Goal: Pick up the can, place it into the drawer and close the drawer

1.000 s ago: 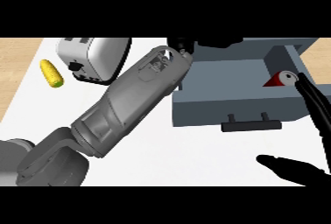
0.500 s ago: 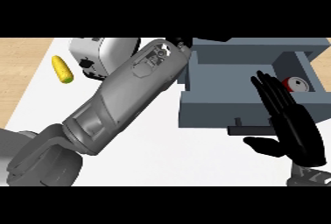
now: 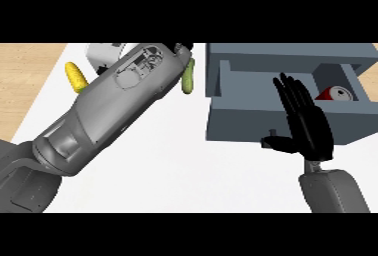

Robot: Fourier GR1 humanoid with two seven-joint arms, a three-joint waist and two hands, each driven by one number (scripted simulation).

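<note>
So, at the far left you see a yellow corn cob (image 3: 74, 78) lying on the white counter (image 3: 192, 170), with a white toaster (image 3: 103, 51) just behind it. Your left forearm (image 3: 111, 115) crosses the counter slantwise from the lower left corner. Only a sliver of the left hand (image 3: 181, 46) shows at the top edge, so you cannot tell whether it is open or closed. A green vegetable (image 3: 189, 77) lies just beside that arm. Further right the grey drawer (image 3: 244, 120) stands open. Your right hand (image 3: 306, 125) is flat over the drawer's front, fingers straight, holding nothing. The red can (image 3: 338, 94) sits inside the drawer, just right of those fingers.
</note>
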